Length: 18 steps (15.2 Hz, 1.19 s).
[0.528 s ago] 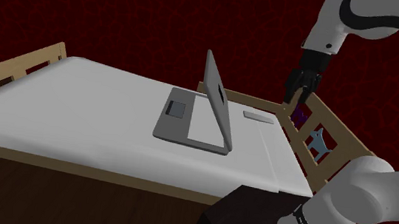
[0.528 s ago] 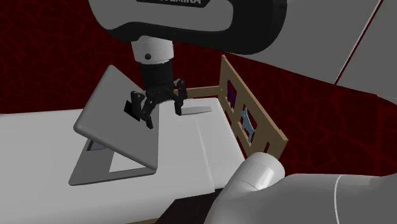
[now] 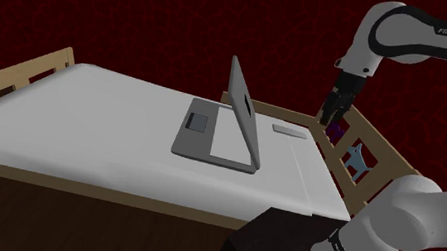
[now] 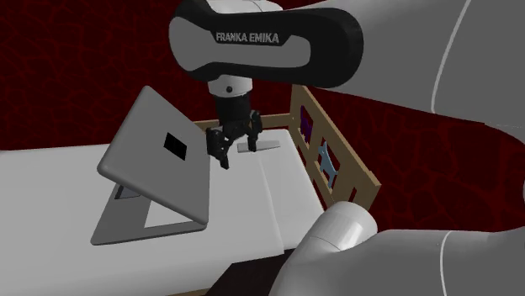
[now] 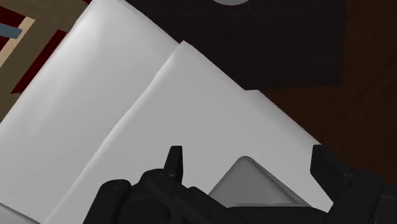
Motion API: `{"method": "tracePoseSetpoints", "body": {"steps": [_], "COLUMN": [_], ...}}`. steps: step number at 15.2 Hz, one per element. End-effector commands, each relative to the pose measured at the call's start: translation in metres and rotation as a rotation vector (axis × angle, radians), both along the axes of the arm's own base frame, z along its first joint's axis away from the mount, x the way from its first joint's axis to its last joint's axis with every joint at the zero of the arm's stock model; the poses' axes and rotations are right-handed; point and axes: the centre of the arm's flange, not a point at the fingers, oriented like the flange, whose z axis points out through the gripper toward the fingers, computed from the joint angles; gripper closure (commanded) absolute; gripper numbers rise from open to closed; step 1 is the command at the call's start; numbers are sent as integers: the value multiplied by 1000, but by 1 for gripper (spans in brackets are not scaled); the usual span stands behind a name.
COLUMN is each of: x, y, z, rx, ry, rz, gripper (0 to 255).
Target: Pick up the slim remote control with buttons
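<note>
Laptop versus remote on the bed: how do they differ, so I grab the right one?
The laptop is large and stands open, lid raised; the remote is small, slim and lies flat. The laptop sits further in on the mattress; the remote lies beside the wooden frame. Both are grey.

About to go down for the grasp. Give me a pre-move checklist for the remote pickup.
1. Gripper open: ok, fingers stand apart in the wrist view.
2. Remote flat on the bed, nothing on it: ok.
3. Laptop apart from remote: ok.
4. Gripper down at remote: not ok, it hangs above the bed.
5. Fingers squared across the remote's narrow side: cannot tell.
</note>
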Motion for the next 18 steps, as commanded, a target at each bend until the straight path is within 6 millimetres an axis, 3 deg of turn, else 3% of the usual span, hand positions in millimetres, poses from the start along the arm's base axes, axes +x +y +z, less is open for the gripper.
{"method": "tracePoseSetpoints", "body": {"steps": [1,9,18], "x": [-1,15,51], "y": [-20,-101,-188], "z": [-13,-72,-136], "rx": [-2,-9,-18], "ry": [-10,-47,-89], "rz": [44,207,390], "gripper": [0,0,0]}}
